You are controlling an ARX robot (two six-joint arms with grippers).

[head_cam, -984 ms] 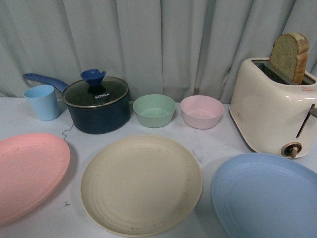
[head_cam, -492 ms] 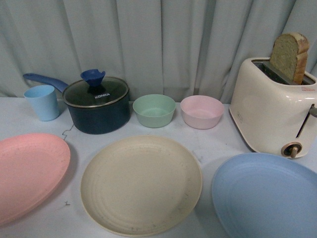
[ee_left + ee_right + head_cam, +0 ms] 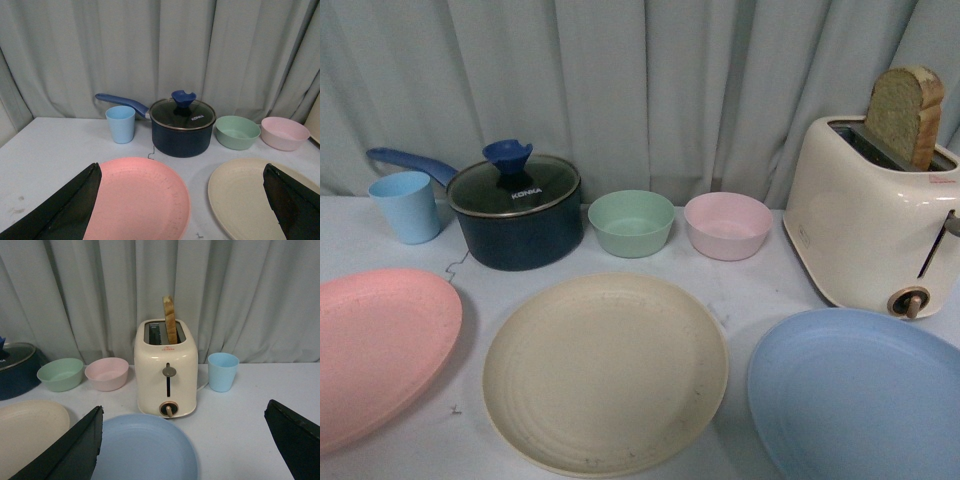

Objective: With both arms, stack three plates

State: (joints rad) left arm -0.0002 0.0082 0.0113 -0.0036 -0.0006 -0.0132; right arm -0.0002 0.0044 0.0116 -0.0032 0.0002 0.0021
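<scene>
Nothing has shifted since a second ago: the pink plate, cream plate and blue plate lie apart, unstacked, in a row from left to right on the worktop. The left jaws and right jaws both gape wide, holding nothing.

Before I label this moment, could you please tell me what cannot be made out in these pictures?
- pink plate: front view, left edge cuts it off.
- light blue plate: front view, cut by right and bottom edges.
- cream plate: left wrist view, partly behind a finger of the left hand.
- pot: contents hidden under its dark lid.
- right hand: right wrist view, only two fingers show.
</scene>
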